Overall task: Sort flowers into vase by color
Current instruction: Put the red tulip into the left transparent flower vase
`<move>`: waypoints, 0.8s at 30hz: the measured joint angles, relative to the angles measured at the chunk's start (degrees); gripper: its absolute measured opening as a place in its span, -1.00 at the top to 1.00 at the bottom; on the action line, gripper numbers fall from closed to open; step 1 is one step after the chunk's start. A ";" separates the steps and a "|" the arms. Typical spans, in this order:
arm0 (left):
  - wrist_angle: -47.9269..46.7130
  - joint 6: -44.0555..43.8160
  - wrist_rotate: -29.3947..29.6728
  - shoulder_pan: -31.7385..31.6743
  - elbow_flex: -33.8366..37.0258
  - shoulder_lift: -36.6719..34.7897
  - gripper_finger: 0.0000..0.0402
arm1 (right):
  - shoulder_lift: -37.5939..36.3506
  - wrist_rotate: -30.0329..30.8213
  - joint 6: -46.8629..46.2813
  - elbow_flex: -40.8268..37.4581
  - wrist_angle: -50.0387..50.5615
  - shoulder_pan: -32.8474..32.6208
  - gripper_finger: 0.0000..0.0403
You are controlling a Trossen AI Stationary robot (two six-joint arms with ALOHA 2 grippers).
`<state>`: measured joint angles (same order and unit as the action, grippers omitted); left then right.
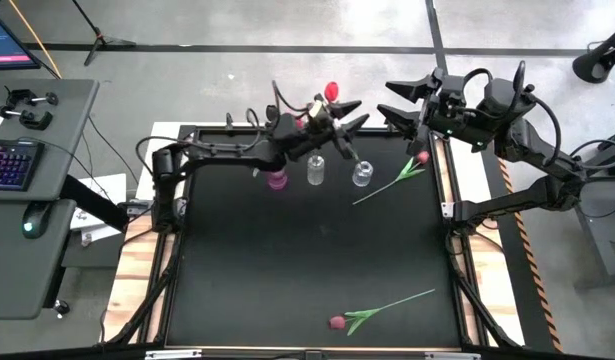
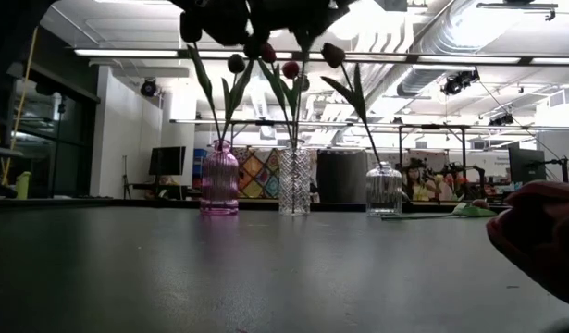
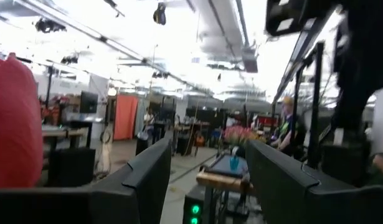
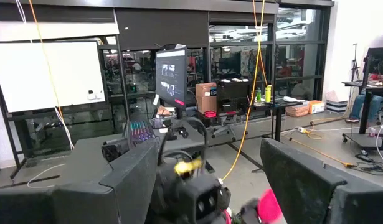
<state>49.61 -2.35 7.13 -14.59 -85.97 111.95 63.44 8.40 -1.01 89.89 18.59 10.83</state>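
Near edge of the black table, bottom centre of the high view: one pink tulip lies flat, head pointing left. Centre of the table bare. Far side, upper centre: three vases in a row — pink vase, middle clear vase, right clear vase. Low view shows stems standing in all three. A second pink tulip lies just right of the right clear vase. Left hand sits above the vases, fingers spread, released; a red tulip head beside it. Right hand at upper right, fingers apart, holding nothing.
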 joint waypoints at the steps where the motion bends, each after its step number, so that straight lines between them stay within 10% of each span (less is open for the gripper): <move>1: -0.03 0.02 -0.50 0.00 0.00 -0.77 0.02 | 0.00 -0.01 0.00 0.00 0.00 0.01 -0.35; 24: -9.02 7.04 -0.56 0.17 0.00 -5.46 0.02 | 0.00 0.00 1.06 0.00 -0.07 0.06 -0.35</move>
<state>40.58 4.69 6.56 -14.42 -85.97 106.50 63.44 8.40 0.05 89.89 18.52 10.90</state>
